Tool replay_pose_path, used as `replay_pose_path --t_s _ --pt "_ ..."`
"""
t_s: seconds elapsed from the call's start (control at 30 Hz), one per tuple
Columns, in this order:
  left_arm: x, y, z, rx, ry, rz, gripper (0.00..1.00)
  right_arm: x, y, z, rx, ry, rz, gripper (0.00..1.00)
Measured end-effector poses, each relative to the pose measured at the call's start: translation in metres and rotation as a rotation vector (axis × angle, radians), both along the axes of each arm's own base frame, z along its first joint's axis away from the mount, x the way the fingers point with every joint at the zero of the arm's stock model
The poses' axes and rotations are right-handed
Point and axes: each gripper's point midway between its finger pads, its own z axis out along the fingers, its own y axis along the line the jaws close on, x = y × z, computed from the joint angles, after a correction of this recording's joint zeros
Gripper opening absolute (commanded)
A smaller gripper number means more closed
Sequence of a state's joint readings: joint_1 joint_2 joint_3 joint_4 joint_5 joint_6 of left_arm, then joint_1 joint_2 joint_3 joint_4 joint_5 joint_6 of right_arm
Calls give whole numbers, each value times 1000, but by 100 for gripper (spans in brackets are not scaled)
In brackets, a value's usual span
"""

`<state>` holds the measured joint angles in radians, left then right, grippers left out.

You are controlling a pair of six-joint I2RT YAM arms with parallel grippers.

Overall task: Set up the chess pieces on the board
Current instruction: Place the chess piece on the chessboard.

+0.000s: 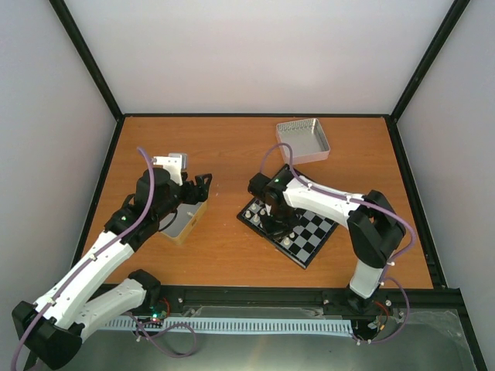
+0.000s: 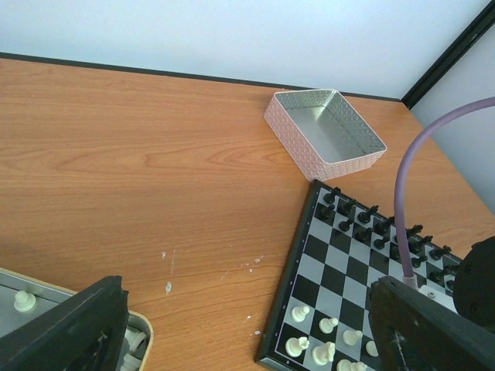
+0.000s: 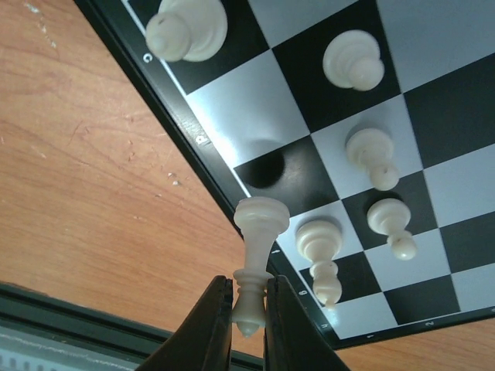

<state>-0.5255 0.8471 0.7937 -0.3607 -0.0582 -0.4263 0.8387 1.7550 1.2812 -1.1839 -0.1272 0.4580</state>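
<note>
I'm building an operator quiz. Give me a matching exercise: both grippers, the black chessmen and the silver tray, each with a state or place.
1 right gripper
2 left gripper
3 black chessmen
4 silver tray

A open, holding nothing
B on the table beyond the board
C shut on a cream chess piece
D standing in rows on the board

Pairs: 1-C, 2-A, 3-D, 4-B

From above, the right arm (image 1: 325, 199) hides part of the board (image 1: 313, 236), its chess pieces (image 1: 288, 243) too small to identify. A finger (image 2: 69, 332) of the left claw (image 2: 247, 317) covers the cropped tray (image 2: 9, 284).
</note>
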Motion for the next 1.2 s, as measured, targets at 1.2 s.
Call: replay_pose_path --t_s 1.2 --pt "1 0 -2 5 6 3 87 11 -4 -5 -60 -28 38 25"
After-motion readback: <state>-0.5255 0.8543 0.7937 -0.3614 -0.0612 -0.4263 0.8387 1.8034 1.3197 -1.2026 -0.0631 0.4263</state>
